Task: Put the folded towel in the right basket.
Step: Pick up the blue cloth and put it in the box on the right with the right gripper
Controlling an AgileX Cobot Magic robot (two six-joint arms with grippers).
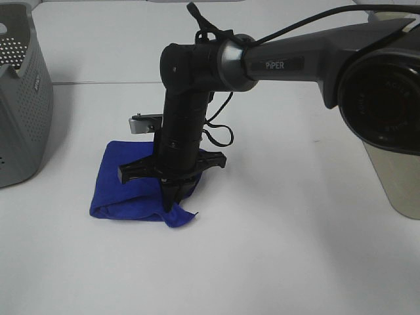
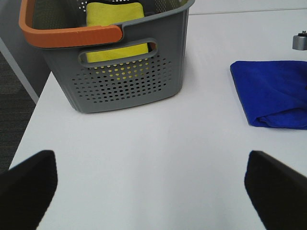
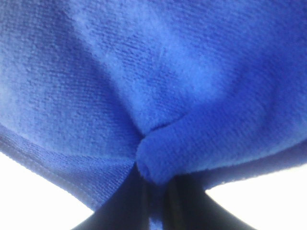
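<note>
My right tool (image 1: 172, 205) clamps the single folded towel (image 1: 125, 187), deep blue, bunched, lying toward the table's (image 1: 295, 256) left edge; my left tool (image 2: 153, 191) gapes. I count two baskets: left basket (image 1: 26, 125), right basket (image 1: 401, 184).

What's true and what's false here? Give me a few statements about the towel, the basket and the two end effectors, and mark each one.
1. The right end effector is shut on the blue towel. True.
2. The left basket has nothing in it. False: a yellow cloth lies inside.
3. The left end effector is open and holds nothing. True.
4. The blue towel already lies in a basket. False: it is on the white table.
5. The left basket has an orange handle. True.
</note>
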